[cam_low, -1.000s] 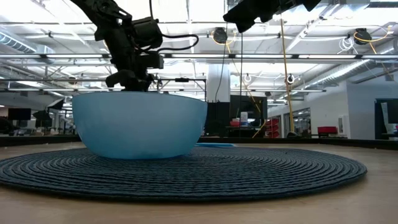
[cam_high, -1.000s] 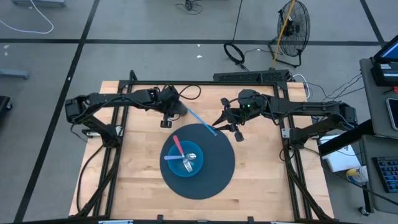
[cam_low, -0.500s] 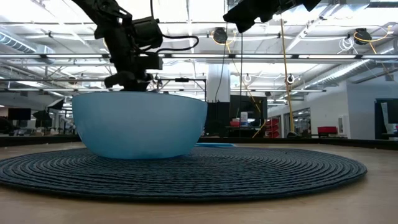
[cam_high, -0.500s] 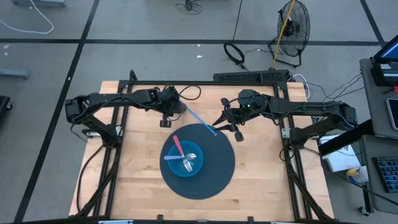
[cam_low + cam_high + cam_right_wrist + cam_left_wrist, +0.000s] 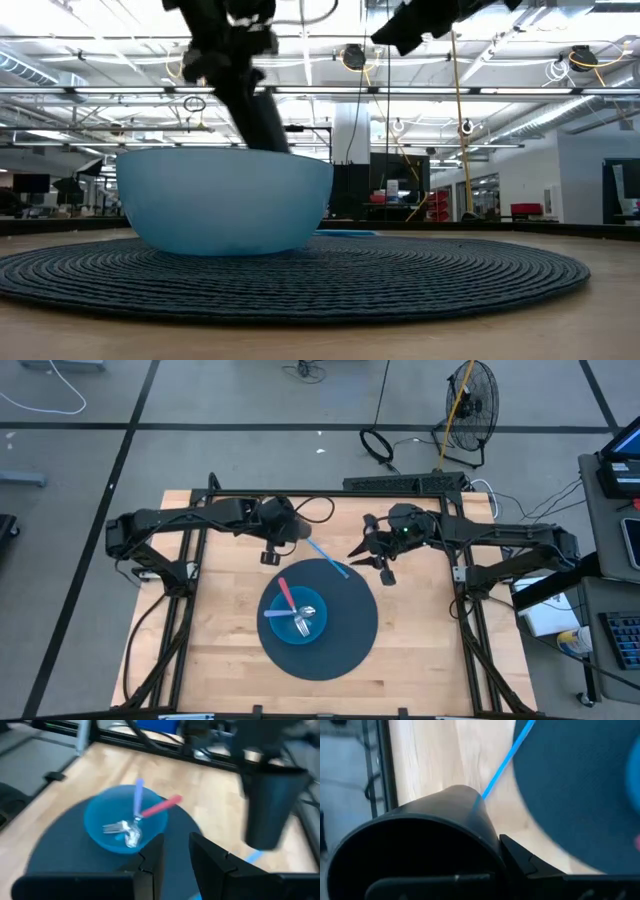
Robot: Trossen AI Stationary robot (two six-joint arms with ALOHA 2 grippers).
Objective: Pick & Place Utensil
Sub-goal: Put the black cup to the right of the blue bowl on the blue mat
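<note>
High view sets the blue bowl as the landmark: it sits on the round dark mat, toward the mat's left side, and already carries a red-handled fork and a lilac-handled spoon. Beyond the bowl, a light blue utensil lies slanted over the mat's far edge, half on the mat and half on the bare wooden worktop. Farther still from the bowl, the left hand hangs at that utensil's far end, just beside or over it; its fingers are shut on a dark cup, and contact with the utensil is not visible. The right hand hovers beyond the bowl on the other side of the blue utensil, fingers apart and empty. To do this step well, I judge the left hand should set down the dark cup it holds, clear of the thin handle.
</note>
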